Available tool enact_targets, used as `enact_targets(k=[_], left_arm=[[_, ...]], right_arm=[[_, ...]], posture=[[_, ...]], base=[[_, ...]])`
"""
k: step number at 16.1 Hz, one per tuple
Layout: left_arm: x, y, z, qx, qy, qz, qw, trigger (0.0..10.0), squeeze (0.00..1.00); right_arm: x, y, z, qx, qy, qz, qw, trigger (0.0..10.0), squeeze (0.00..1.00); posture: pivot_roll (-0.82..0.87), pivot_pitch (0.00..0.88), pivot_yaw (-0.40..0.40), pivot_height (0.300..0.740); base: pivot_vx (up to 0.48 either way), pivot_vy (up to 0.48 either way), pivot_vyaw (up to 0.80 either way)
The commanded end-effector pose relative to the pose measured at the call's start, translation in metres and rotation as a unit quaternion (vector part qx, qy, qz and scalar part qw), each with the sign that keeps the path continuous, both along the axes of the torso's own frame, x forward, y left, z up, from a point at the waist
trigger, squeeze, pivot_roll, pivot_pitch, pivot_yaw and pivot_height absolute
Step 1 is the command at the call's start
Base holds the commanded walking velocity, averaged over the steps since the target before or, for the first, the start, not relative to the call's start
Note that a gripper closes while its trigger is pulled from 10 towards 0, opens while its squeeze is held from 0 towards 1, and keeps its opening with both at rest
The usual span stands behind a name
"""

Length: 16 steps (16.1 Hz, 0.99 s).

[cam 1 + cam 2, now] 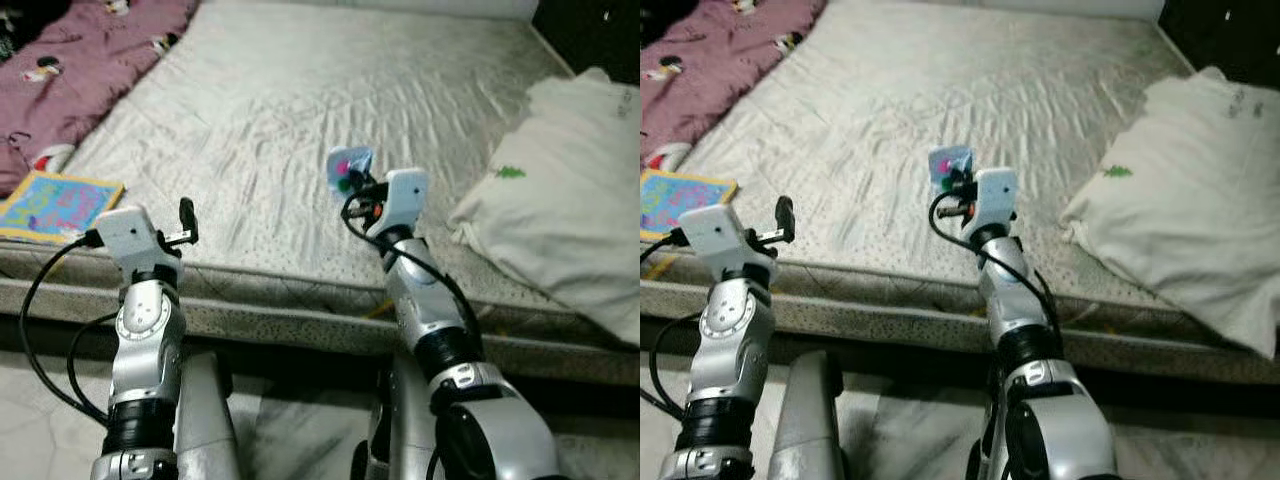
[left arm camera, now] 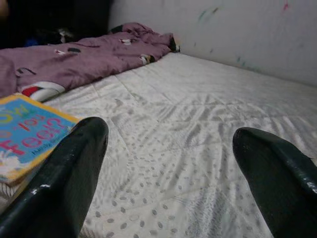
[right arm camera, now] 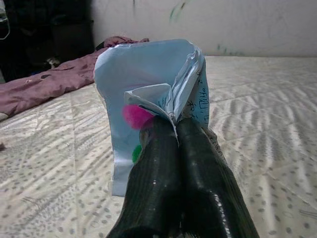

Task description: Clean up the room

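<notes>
Fingers [image 3: 198, 163] of the right gripper [image 1: 352, 186] pinch a crumpled pale-blue paper [image 3: 148, 94], upright over the bed's [image 1: 300, 90] near edge; left gripper [image 2: 168, 163] gapes wide.

Pale mattress [image 1: 300, 120], marked white wall [image 2: 237, 34]

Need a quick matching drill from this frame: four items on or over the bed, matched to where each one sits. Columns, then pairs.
Items:
1. crumpled paper
2. picture book
3. purple blanket
4. white pillow

Places:
A. far left corner of the mattress
B. pinched in the right gripper
C. right side of the mattress
D. near left edge of the mattress, by the left gripper

Pairs: 1-B, 2-D, 3-A, 4-C
</notes>
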<state>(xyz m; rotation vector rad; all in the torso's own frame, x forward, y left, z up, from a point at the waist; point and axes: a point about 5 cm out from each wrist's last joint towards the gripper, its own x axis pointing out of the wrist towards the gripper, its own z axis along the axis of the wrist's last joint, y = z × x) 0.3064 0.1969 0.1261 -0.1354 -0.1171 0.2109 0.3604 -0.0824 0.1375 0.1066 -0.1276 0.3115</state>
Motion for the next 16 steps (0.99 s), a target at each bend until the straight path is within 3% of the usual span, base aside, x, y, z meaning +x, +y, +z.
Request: enact_targets(k=[1, 4, 9, 11, 16], left_arm=[[0.002, -0.003, 0.005, -0.019, -0.005, -0.009, 1.000, 10.0, 0.00], [0.011, -0.009, 0.015, 0.008, -0.013, -0.032, 0.999, 10.0, 0.00], [0.012, -0.021, 0.009, -0.002, 0.002, -0.039, 0.999, 10.0, 0.00], [0.008, -0.026, 0.003, 0.001, 0.009, -0.035, 0.999, 10.0, 0.00], [0.010, -0.025, 0.004, 0.000, 0.009, -0.038, 0.999, 10.0, 0.00]], right_arm=[[-0.001, 0.003, 0.007, -0.005, -0.017, 0.002, 1.000, 10.0, 0.00], [-0.003, 0.003, 0.004, -0.002, -0.013, -0.005, 1.000, 10.0, 0.00], [-0.003, 0.003, 0.005, 0.001, -0.007, -0.002, 1.000, 10.0, 0.00], [-0.001, 0.011, 0.002, 0.002, 0.011, 0.007, 1.000, 10.0, 0.00], [-0.001, 0.007, 0.003, -0.007, 0.002, -0.010, 1.000, 10.0, 0.00]], posture=[[0.11, 0.000, -0.023, 0.575], [0.09, 0.000, 0.003, 0.609], [0.09, 0.000, -0.017, 0.662], [0.10, 0.000, -0.036, 0.667], [0.09, 0.000, -0.028, 0.681]], base=[[0.000, 0.000, 0.00], [0.000, 0.000, 0.00], [0.000, 0.000, 0.00], [0.000, 0.000, 0.00], [0.000, 0.000, 0.00]])
